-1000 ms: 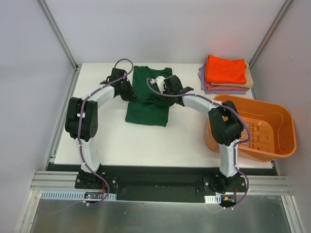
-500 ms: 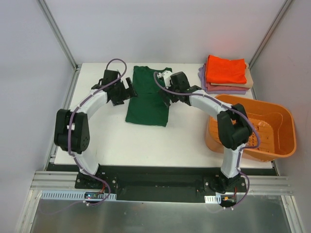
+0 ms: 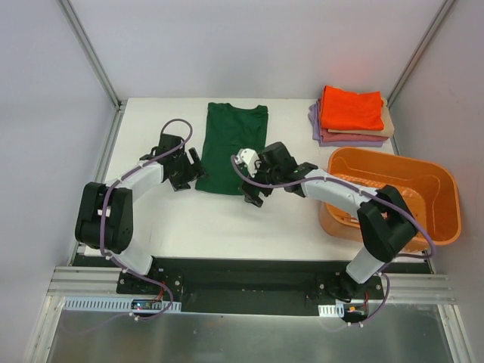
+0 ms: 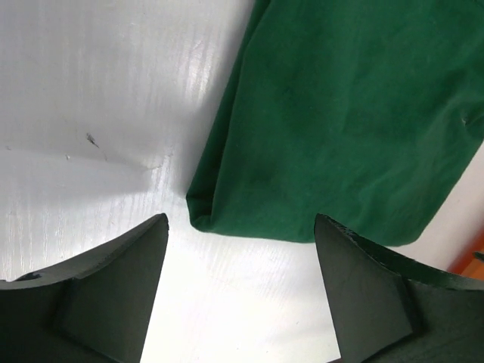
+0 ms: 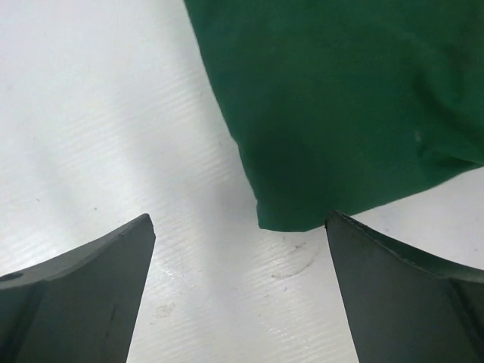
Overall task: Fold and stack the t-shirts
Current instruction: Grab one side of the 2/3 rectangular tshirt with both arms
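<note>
Overall: both arms reach over the white bench (image 3: 189, 219) toward the near end of one shirt, one arm on each side of it.
Dark green t-shirt (image 3: 233, 147): lies flat on the bench as a long, narrow folded strip, with the collar end far from the arms and the hem end near them.
Left hand (image 3: 193, 172): sits just beside the shirt's near left corner with its fingers spread wide and nothing between them.
Left wrist view: the rounded corner of the green cloth (image 4: 340, 113) lies ahead of the gap of the hand (image 4: 240, 223), clear of both fingers.
Right hand (image 3: 248, 181): sits at the shirt's near right corner, fingers wide apart and empty.
Right wrist view: the cloth's corner (image 5: 340, 98) points down toward the gap of the hand (image 5: 240, 219), closer to the finger at the right of the view.
Folded stack: a bright orange shirt (image 3: 352, 108) sits on top, over a tan shirt (image 3: 386, 125) and a lavender shirt (image 3: 316, 121), at the far right corner of the bench, well apart from the green one.
Orange plastic basket (image 3: 454, 219): stands on the right side of the bench, just nearer the arms than the stack.
</note>
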